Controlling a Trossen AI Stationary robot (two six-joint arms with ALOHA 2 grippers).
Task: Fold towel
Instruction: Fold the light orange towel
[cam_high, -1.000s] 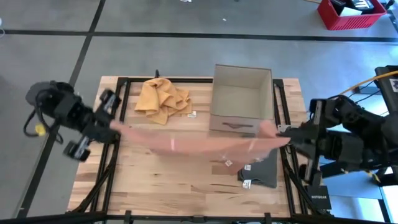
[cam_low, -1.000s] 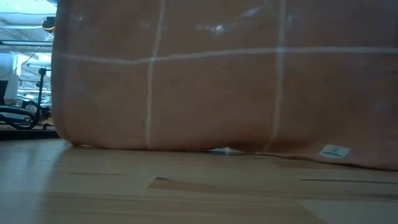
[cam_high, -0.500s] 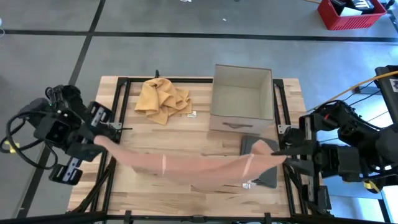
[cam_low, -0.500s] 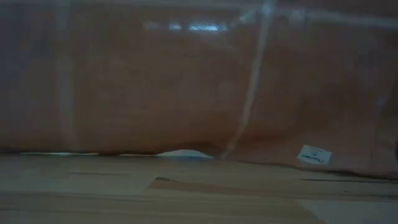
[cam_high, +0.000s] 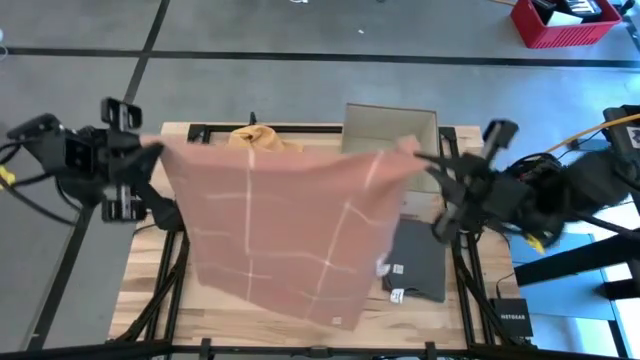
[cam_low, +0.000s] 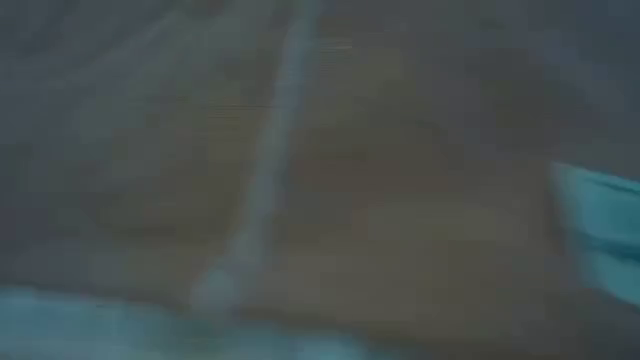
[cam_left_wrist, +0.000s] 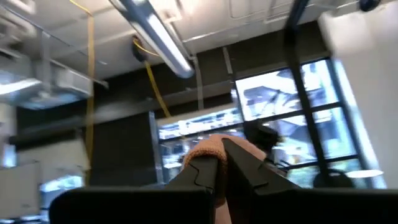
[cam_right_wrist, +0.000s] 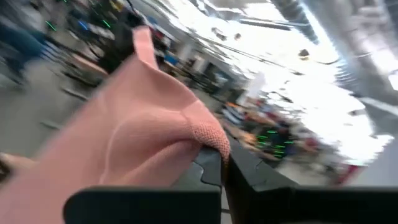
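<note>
Left tool (cam_high: 150, 152) is clamped on one top corner of the pink towel (cam_high: 280, 230), and the right tool (cam_high: 425, 158) pinches the opposite top corner; each wrist view shows cloth bunched between that arm's dark fingers (cam_left_wrist: 214, 177). Between them the towel is stretched wide in the air above the counter (cam_high: 150, 300), its held edge toward the far side and the loose edge hanging toward the near side, covering most of the middle. Behind it sit a cardboard box (cam_high: 385, 125) at far right and a crumpled yellow cloth (cam_high: 255, 135) at far centre, both partly hidden; a dark folded cloth (cam_high: 420, 262) lies at near right. No fold shows yet: the towel is only spread open. By my reading it has still to be laid flat on the counter and every fold remains to be made.
</note>
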